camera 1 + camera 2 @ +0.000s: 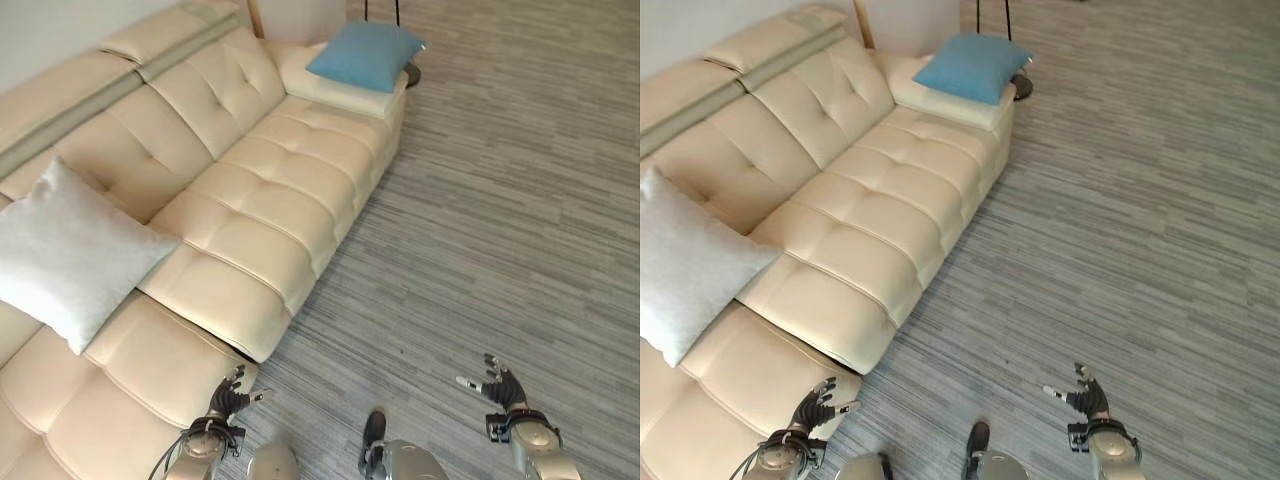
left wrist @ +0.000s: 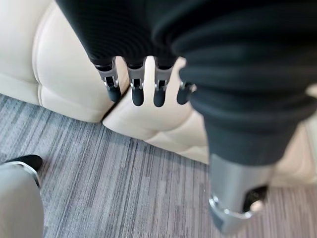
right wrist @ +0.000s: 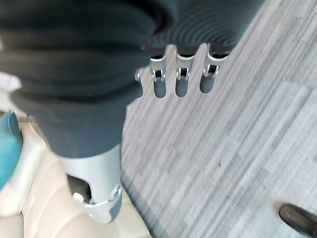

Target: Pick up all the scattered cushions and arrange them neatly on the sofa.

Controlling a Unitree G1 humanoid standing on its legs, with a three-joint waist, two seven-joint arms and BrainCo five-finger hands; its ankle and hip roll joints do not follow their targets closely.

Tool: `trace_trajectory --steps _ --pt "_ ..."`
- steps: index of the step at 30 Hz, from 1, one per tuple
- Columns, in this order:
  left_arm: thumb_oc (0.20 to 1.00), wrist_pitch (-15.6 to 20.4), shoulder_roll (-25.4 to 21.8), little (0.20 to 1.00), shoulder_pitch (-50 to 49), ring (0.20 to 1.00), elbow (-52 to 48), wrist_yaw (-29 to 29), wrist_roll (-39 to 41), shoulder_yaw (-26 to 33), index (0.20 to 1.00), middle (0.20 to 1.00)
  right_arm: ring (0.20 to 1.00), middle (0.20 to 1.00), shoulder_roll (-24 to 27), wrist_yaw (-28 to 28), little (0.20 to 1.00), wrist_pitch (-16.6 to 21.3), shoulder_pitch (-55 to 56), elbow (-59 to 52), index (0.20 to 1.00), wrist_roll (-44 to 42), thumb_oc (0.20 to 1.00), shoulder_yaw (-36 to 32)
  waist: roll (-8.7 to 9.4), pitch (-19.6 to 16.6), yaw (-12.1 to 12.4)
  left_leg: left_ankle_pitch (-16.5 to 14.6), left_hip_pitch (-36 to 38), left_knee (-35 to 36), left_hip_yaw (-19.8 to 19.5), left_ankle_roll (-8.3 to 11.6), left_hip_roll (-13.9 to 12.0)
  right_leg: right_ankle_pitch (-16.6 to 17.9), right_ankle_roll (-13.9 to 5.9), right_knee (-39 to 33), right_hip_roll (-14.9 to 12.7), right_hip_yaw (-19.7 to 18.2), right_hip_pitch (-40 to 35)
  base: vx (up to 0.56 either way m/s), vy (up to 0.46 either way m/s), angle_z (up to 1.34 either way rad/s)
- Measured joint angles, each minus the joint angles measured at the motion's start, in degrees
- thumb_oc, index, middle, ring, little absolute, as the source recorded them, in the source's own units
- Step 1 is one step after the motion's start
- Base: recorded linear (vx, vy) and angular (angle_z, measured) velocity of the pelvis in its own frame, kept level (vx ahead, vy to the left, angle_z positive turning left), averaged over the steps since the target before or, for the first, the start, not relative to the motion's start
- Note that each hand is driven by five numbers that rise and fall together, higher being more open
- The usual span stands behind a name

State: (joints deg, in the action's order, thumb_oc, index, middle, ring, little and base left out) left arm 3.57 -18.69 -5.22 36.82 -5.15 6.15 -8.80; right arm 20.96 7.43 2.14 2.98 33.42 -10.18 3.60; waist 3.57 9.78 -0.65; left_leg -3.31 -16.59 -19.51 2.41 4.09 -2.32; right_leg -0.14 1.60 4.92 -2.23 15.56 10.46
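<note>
A cream leather sofa (image 1: 250, 210) runs from the lower left to the top middle. A pale grey cushion (image 1: 65, 255) leans against its backrest at the left. A blue cushion (image 1: 365, 52) lies on the far armrest, and its edge also shows in the right wrist view (image 3: 7, 148). My left hand (image 1: 228, 398) hangs open by the sofa's front corner, its fingers (image 2: 133, 91) straight and holding nothing. My right hand (image 1: 498, 385) hangs open over the floor, its fingers (image 3: 181, 82) straight and empty.
Grey striped carpet (image 1: 500, 220) covers the floor to the right of the sofa. A dark round lamp base (image 1: 410, 75) with a thin pole stands just beyond the far armrest.
</note>
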Motion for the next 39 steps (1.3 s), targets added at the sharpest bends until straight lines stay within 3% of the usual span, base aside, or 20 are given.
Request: trace_trajectory --steps 1,2,4,6,9,11,13,16,17,20,21,23,24,25,27,29,31,32,35,39 --pt "1.000 0.0 0.2 1.000 -0.8 1.000 0.0 0.4 0.0 -0.1 1.000 1.000 1.000 1.000 -0.6 -0.1 1.000 0.0 -0.4 0.1 1.000 0.0 1.000 0.1 0.94 0.5 0.6 0.1 1.0 9.1 -1.3 -0.65 5.2 0.4 -0.57 -3.9 0.8 -1.5 -2.5 0.32 -0.022 -0.82" --pt "1.000 -0.1 0.2 1.000 -1.5 1.000 0.7 0.7 0.0 0.0 1.000 1.000 1.000 1.000 -0.9 0.0 1.000 0.1 -0.7 0.8 1.000 0.0 1.000 0.2 0.58 0.7 1.6 1.8 0.4 13.6 -1.0 -1.74 6.7 0.7 -0.78 -6.4 2.5 -1.0 -4.8 0.42 -0.001 -0.86" --pt "1.000 -0.6 0.1 1.000 -2.6 1.000 2.0 0.8 0.0 0.0 1.000 1.000 1.000 1.000 -1.6 0.0 1.000 0.2 -0.2 3.8 1.000 0.0 1.000 0.6 -0.61 0.7 2.8 5.0 -2.1 16.8 -2.7 0.08 7.8 -0.6 0.16 -8.2 5.5 -1.1 -8.2 0.50 0.052 -0.57" --pt "1.000 -0.6 0.4 1.000 -2.9 1.000 2.0 0.8 0.0 0.0 1.000 1.000 1.000 1.000 -1.9 0.0 1.000 0.2 -1.1 6.9 1.000 0.0 1.000 0.7 -1.86 0.3 4.1 6.2 -3.3 21.8 -4.5 1.27 6.7 -4.3 -1.60 -6.9 7.6 -1.7 -8.6 0.36 0.097 -0.72" --pt "1.000 -1.3 -0.1 1.000 -3.2 1.000 2.2 0.8 0.0 0.2 1.000 1.000 1.000 1.000 -1.5 -0.1 1.000 0.0 -0.7 6.0 1.000 0.1 1.000 0.4 -2.06 0.9 5.8 8.3 -6.2 16.2 -2.9 -2.12 4.6 -4.6 1.39 -5.1 10.0 -5.1 -12.0 0.47 0.227 -0.81" --pt "1.000 -1.3 0.0 1.000 -4.0 1.000 2.2 0.9 0.0 1.2 1.000 1.000 1.000 1.000 -1.6 -0.1 1.000 0.1 0.0 5.3 1.000 0.1 1.000 0.3 -0.85 0.2 5.8 7.4 -4.3 14.8 -1.0 -4.85 5.3 -5.1 0.79 -6.1 9.5 -7.6 -14.1 0.32 0.175 -0.58" --pt "1.000 -1.3 0.0 1.000 -4.3 1.000 1.5 1.1 0.0 1.8 1.000 1.000 1.000 1.000 -0.9 -0.1 1.000 0.0 0.8 4.4 1.000 0.1 1.000 0.2 -1.16 -1.0 4.8 12.9 -0.9 18.3 -1.8 -9.00 5.1 -6.4 -0.65 -4.7 10.0 -8.2 -14.8 0.25 0.158 -0.30" --pt "1.000 -1.6 -1.7 1.000 -2.8 1.000 0.2 1.4 0.0 2.3 1.000 1.000 1.000 1.000 -1.8 -0.6 1.000 -0.2 0.4 3.9 1.000 0.2 1.000 1.5 0.50 -0.9 4.7 13.0 2.8 19.7 0.0 -12.84 5.1 -8.5 -5.80 6.6 8.6 -10.6 -11.6 0.21 0.136 -0.39" --pt "1.000 -1.4 -3.1 1.000 -2.6 1.000 -1.9 1.4 0.0 2.4 1.000 1.000 1.000 1.000 -1.8 -0.7 1.000 0.0 0.1 2.2 1.000 0.2 1.000 2.2 0.84 -0.8 4.8 11.3 4.8 19.3 -0.4 -15.08 5.2 -11.2 -8.33 18.6 6.5 -9.9 -7.2 0.17 0.118 -0.53" --pt "1.000 -1.1 -4.1 1.000 -1.8 1.000 -2.1 1.3 -0.1 2.7 1.000 1.000 1.000 1.000 -1.8 -0.7 1.000 0.4 -1.1 0.9 1.000 0.2 1.000 2.5 0.84 -0.9 4.7 7.2 6.1 16.5 0.1 -16.26 6.8 -12.9 -9.77 26.0 -1.9 -8.8 -3.4 0.22 0.123 -0.33" --pt "1.000 -1.1 -4.2 1.000 -0.3 1.000 -1.6 0.7 -0.1 2.9 1.000 1.000 1.000 1.000 -2.5 -0.8 1.000 0.3 -1.0 0.2 1.000 0.2 1.000 2.5 0.45 -0.5 4.6 4.8 6.8 16.1 -1.3 -16.20 7.5 -12.9 -9.65 27.3 -6.3 -8.2 0.7 0.39 0.121 0.10" --pt "1.000 -1.1 -3.8 1.000 -0.8 1.000 0.5 0.6 0.0 3.2 1.000 1.000 1.000 1.000 -3.8 -1.0 1.000 0.2 -0.3 -0.1 1.000 0.1 1.000 2.7 -0.02 -0.1 4.3 1.4 10.2 16.6 -1.6 -16.43 7.4 -11.9 -8.73 24.0 -7.1 -5.7 7.2 0.52 0.046 -0.07" --pt "1.000 -1.4 -3.2 1.000 -1.0 1.000 2.6 0.5 0.0 4.5 1.000 1.000 1.000 1.000 -3.8 -1.2 1.000 0.4 -1.6 -0.4 1.000 0.1 1.000 2.8 -0.35 0.8 3.7 -0.9 10.2 14.3 -1.2 -15.35 7.2 -9.0 -8.31 17.6 -6.9 -2.5 11.8 0.48 -0.048 -0.20" --pt "1.000 -1.6 -3.2 1.000 -1.2 1.000 3.2 0.6 0.0 4.5 1.000 1.000 1.000 1.000 -4.0 -1.2 1.000 0.0 -1.6 0.1 1.000 0.1 1.000 2.7 0.40 2.6 2.4 -3.9 11.2 12.4 -0.8 -13.42 8.1 -4.3 -10.66 4.6 -6.3 -0.3 17.5 0.61 -0.137 0.07" --pt "1.000 -1.5 -1.8 1.000 -1.5 1.000 3.3 0.3 -0.1 5.0 1.000 1.000 1.000 1.000 -4.2 -0.6 1.000 -0.2 1.8 0.1 1.000 0.1 1.000 2.6 0.81 2.8 1.7 -9.2 15.3 10.3 -2.2 -10.62 9.6 -1.1 -9.40 -0.9 -6.2 0.6 19.8 0.65 -0.224 0.61" --pt "1.000 -1.3 0.7 1.000 -3.5 1.000 3.1 0.0 -0.1 4.6 1.000 1.000 1.000 1.000 -4.5 -0.4 1.000 -0.1 3.0 1.8 1.000 0.1 1.000 1.9 -1.23 0.5 1.0 -11.1 24.1 13.8 -6.4 -6.38 7.8 1.2 -4.11 2.4 -2.7 1.1 11.9 0.69 -0.386 0.98" --pt "1.000 -1.3 1.2 1.000 -2.6 1.000 3.6 0.8 -0.1 3.2 1.000 1.000 1.000 1.000 -4.3 -0.7 1.000 -0.2 3.4 2.0 1.000 0.0 1.000 1.8 -1.73 0.2 0.2 -10.2 21.2 2.3 -5.7 -4.37 7.8 8.7 3.81 1.5 -3.3 0.7 8.3 0.29 -0.239 0.91" --pt "1.000 -1.2 0.9 1.000 -3.7 1.000 2.7 0.7 -0.1 3.3 1.000 1.000 1.000 1.000 -4.0 -0.6 1.000 0.1 2.4 1.5 1.000 0.0 1.000 0.5 -2.68 -0.4 1.6 -10.6 16.5 -7.9 -3.2 -1.72 6.0 8.3 4.08 -0.6 -1.5 -0.4 4.4 0.24 -0.221 0.52" --pt "1.000 -1.3 -0.8 1.000 -2.9 1.000 2.0 0.7 0.0 4.2 1.000 1.000 1.000 1.000 -3.3 -0.6 1.000 0.5 0.3 0.5 1.000 -0.1 1.000 -0.4 -1.96 0.1 2.3 -10.4 7.1 -21.6 -1.1 -1.77 1.4 6.2 4.60 -2.6 0.6 -2.0 -0.9 0.20 -0.124 0.05" --pt "1.000 -1.2 -2.3 1.000 -2.2 1.000 0.5 0.7 0.0 4.4 1.000 1.000 1.000 1.000 -2.8 -0.1 1.000 0.7 -0.4 0.5 1.000 -0.3 1.000 -0.4 0.55 0.8 2.5 -9.5 -0.7 -15.8 -0.4 -2.91 -0.7 1.8 4.34 -4.2 0.4 -4.6 -7.1 0.25 -0.009 -0.10"
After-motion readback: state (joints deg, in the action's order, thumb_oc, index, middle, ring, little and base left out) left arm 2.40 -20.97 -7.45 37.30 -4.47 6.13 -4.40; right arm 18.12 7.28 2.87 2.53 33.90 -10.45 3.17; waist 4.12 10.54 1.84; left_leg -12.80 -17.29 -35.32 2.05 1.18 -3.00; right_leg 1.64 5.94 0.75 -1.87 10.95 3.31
